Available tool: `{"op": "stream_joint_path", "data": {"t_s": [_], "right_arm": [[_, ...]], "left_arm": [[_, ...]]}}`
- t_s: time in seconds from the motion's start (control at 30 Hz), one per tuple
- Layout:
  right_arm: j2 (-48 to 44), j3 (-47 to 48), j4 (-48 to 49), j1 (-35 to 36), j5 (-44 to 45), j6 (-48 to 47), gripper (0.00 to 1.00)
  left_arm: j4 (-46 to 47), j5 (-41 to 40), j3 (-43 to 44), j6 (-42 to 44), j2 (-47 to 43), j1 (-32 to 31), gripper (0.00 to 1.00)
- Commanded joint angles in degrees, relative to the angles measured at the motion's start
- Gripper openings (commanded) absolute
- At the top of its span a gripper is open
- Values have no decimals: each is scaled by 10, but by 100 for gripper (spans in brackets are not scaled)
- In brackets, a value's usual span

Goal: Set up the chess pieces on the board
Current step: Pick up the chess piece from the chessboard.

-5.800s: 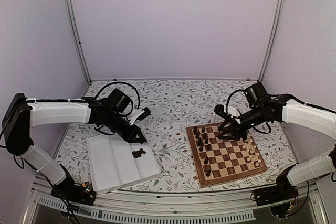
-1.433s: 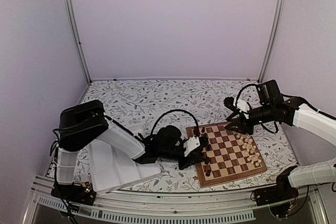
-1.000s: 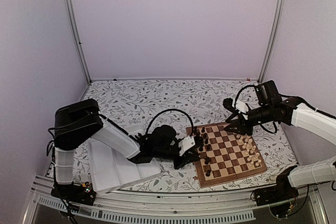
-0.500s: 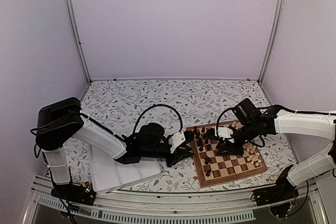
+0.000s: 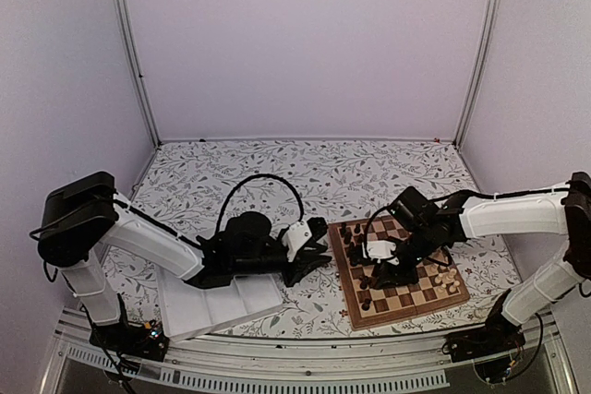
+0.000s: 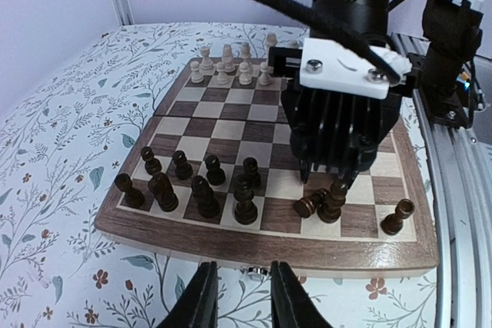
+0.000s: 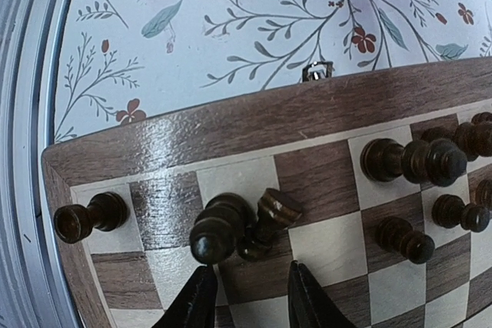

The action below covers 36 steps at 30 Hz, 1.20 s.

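The board (image 5: pixel 417 294) lies at the right, with dark chess pieces (image 6: pixel 204 190) standing along its left side and cream ones (image 6: pixel 231 67) along its right side. One dark piece (image 7: pixel 270 219) lies toppled against an upright dark piece (image 7: pixel 219 230). My right gripper (image 7: pixel 250 299) hovers open just above and behind these two, touching neither; it shows over them (image 6: pixel 338 136) in the left wrist view. My left gripper (image 6: pixel 244 305) is open and empty over the cloth, just off the board's left edge (image 5: pixel 321 259).
A lone dark pawn (image 7: pixel 84 219) stands near the board's near-left corner. The white ridged tray (image 5: pixel 212 300) sits at the front left under the left arm. The table's metal front rail (image 6: pixel 461 190) runs close to the board. Flowered cloth (image 5: pixel 305 182) covers the table.
My left gripper has pulled back to the left, off the board. My right gripper has swung from the board's far edge down to the dark pieces at its near-left part.
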Motion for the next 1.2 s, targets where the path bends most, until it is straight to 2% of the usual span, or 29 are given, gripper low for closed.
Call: {"op": "stream_joint_path", "data": {"t_s": [0.0,0.27,0.47,0.87,1.17], "right_arm": [[21,27,13,17,5,5,35],[49,40,17,21,10,12,34],[57,42,19,22,21,16,26],[27,34,16,21,36,17,12],[-4,44,-14,0,47,9,10]], "left_arm": [[12,-10,-9,-6,-10,5,27],[16,-14,-15,-9,-9,6,27],[18,-10,-16,-10,-7,6,27],[13,-3,-10,-8,-5,6,27],[5,-2,-8,-7,-9,6,28]]}}
